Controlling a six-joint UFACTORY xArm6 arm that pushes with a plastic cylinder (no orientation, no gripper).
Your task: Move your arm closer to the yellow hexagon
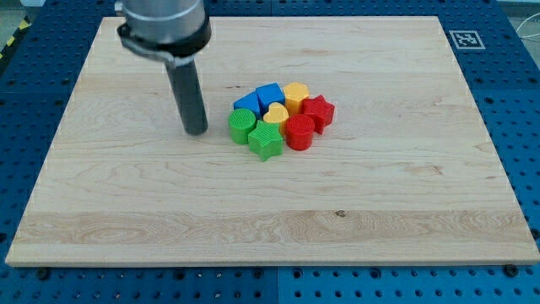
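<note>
The yellow hexagon (297, 93) sits at the top of a tight cluster of blocks near the board's middle. My tip (196, 132) rests on the board to the view's left of the cluster, a short gap from the green round block (241, 124). The yellow hexagon lies to the right of my tip and slightly higher in the view, on the cluster's far side, beside the blue blocks.
The cluster also holds a blue cube (269, 95), a blue block (247, 103), a yellow heart (275, 113), a green star (265, 140), a red round block (299, 132) and a red star (317, 111). A fiducial tag (466, 39) marks the wooden board's (405, 203) top right corner.
</note>
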